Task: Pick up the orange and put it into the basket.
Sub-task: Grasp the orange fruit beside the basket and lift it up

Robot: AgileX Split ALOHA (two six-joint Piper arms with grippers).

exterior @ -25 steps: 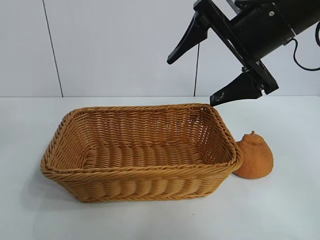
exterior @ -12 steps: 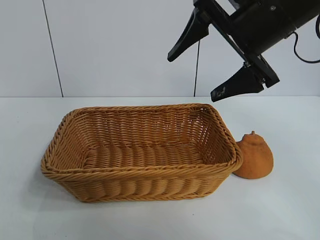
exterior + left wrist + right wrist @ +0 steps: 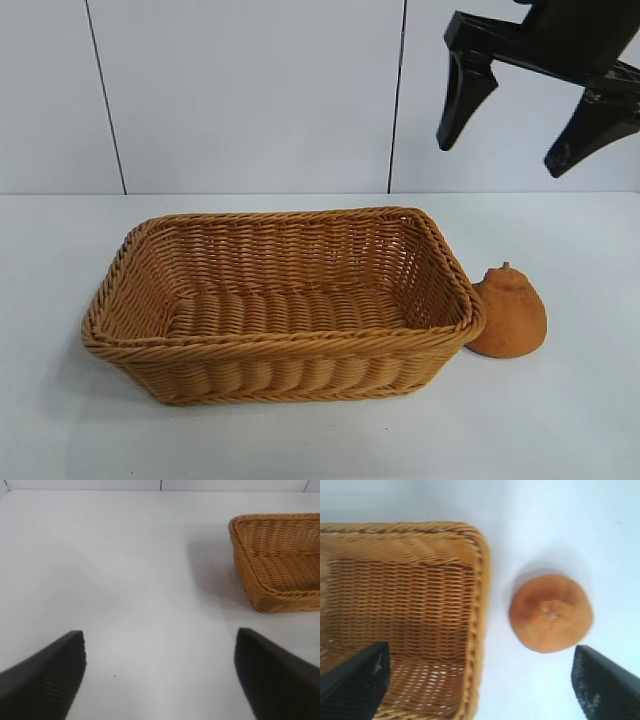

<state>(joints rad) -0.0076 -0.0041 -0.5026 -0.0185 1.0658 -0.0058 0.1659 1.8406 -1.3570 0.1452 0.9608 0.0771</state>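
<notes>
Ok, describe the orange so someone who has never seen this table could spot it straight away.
Start at the big woven basket in the middle of the white table. At the basket's right-hand end in the exterior view, just outside the rim, sits the orange. It is the only small thing there: a dull-orange, rough-skinned dome with a knobby top.

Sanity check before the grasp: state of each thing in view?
orange: on the table, just off the basket's right end, not held
basket: upright, nothing in it
right gripper: fingers open, above the orange, holding nothing
left gripper: fingers open over bare table, holding nothing
</notes>
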